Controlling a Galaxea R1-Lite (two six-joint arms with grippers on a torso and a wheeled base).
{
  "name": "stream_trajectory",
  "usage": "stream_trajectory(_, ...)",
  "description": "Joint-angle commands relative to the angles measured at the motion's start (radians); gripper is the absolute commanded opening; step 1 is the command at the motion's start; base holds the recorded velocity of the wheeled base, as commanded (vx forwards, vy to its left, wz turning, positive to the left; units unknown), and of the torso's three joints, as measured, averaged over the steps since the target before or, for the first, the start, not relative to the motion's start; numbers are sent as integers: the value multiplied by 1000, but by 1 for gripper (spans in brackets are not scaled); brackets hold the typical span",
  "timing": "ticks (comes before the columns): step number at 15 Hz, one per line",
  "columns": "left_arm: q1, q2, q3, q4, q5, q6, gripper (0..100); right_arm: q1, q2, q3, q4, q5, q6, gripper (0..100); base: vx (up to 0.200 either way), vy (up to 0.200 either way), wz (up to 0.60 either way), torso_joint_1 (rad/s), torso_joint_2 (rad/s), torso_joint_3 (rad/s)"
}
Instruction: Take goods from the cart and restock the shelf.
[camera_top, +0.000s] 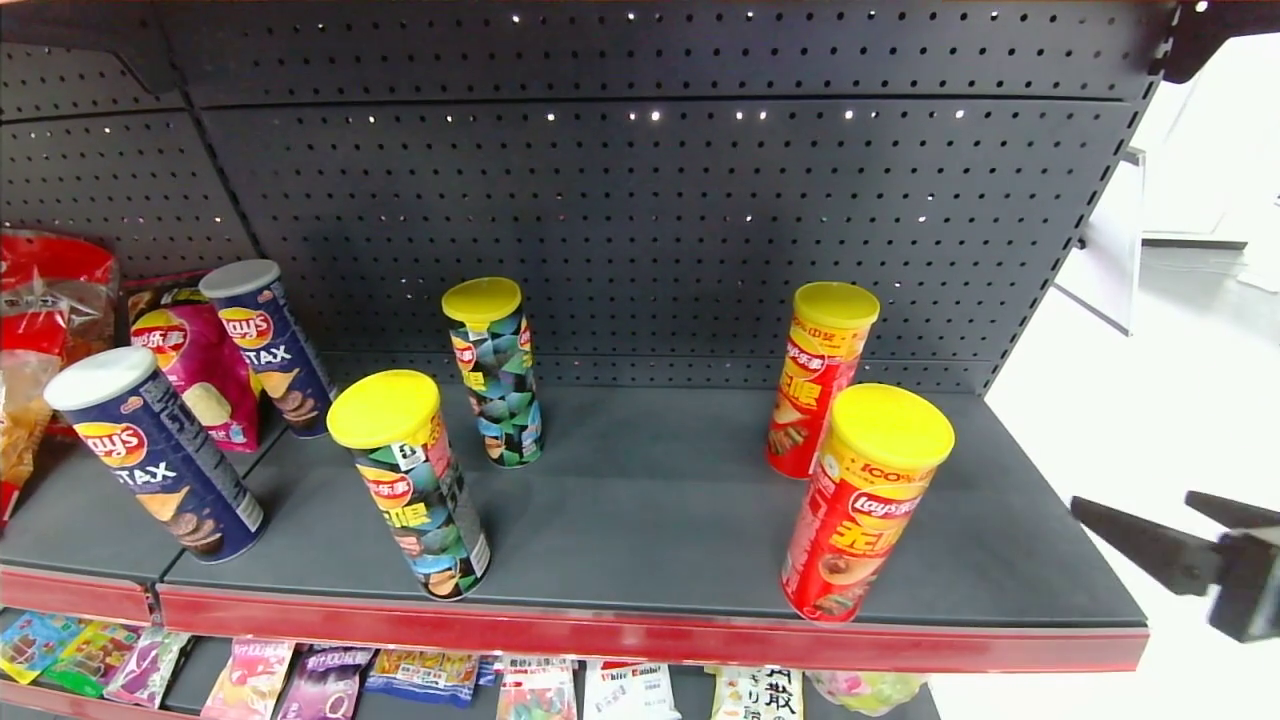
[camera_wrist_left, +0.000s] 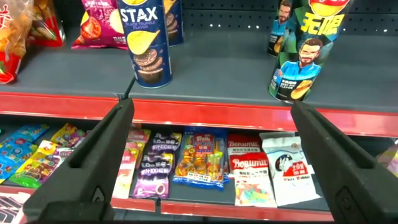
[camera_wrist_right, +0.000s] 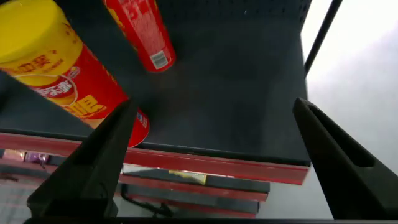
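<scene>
Both grippers gape wide and hold nothing. The left gripper (camera_wrist_left: 211, 104) hangs low before the shelf's red lip (camera_wrist_left: 205, 115), below a patterned can (camera_wrist_left: 305, 50). The right gripper (camera_top: 1130, 505) sits off the right end of the shelf (camera_top: 650, 520), near the front red can (camera_top: 865, 500), which stands close to the edge. A careless sideways swing could topple that can off the lip, or into the rear red can (camera_top: 820, 375).
</scene>
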Motion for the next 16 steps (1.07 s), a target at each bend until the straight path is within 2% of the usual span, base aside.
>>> stream_trajectory(1, 0, 0, 0, 0, 2, 0, 100, 31, 382, -32, -155, -16, 3, 100, 0, 0, 0, 0, 0, 0)
stream_trajectory(4, 0, 0, 0, 0, 0, 0, 100, 21, 434, -14, -195, -16, -19, 100, 0, 0, 0, 0, 0, 0)
stream_trajectory(16, 0, 0, 0, 0, 2, 0, 100, 32, 517, 38, -189, 13, -102, 100, 0, 0, 0, 0, 0, 0)
